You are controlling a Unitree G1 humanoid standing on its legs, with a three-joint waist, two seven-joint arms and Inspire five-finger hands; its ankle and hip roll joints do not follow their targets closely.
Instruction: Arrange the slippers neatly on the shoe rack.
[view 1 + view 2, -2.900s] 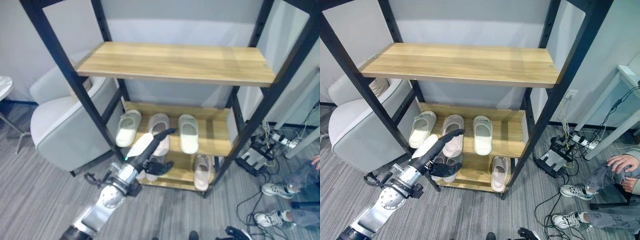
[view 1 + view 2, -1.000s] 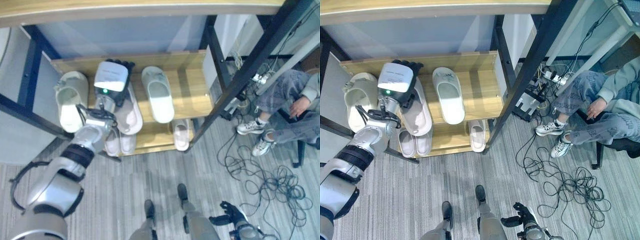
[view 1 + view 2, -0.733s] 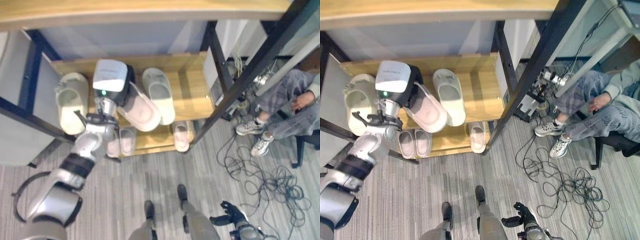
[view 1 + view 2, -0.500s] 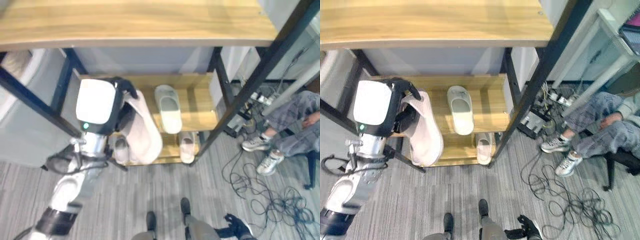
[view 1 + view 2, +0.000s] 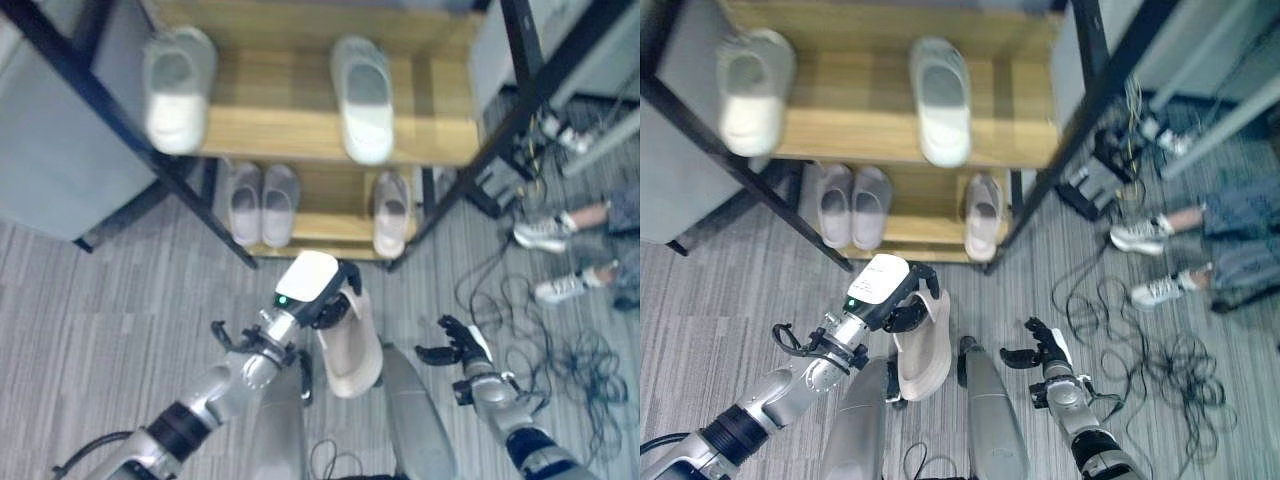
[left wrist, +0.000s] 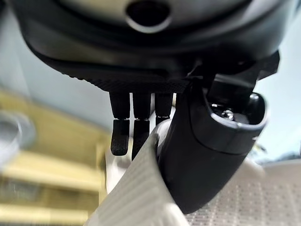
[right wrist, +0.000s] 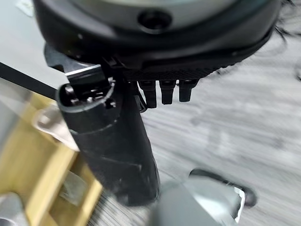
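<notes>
Looking down from the head, a beige slipper (image 5: pixel 350 345) is seen gripped in the left hand (image 5: pixel 322 300), fingers and thumb curled round its upper end, low over the grey floor (image 5: pixel 100 320) and well short of the rack (image 5: pixel 300 120). The slipper's long axis runs from the hand back toward the robot, so its free end points away from the rack, which lies ahead of the hand. On the rack's middle shelf two pale slippers (image 5: pixel 178 90) are seen well apart with a bare gap between them; three more (image 5: pixel 262 200) lie on the shelf below. The right hand (image 5: pixel 455 348) is held low at the right with fingers spread loosely, empty, farther from the slipper. A forward carry into a gap is judged to come next.
</notes>
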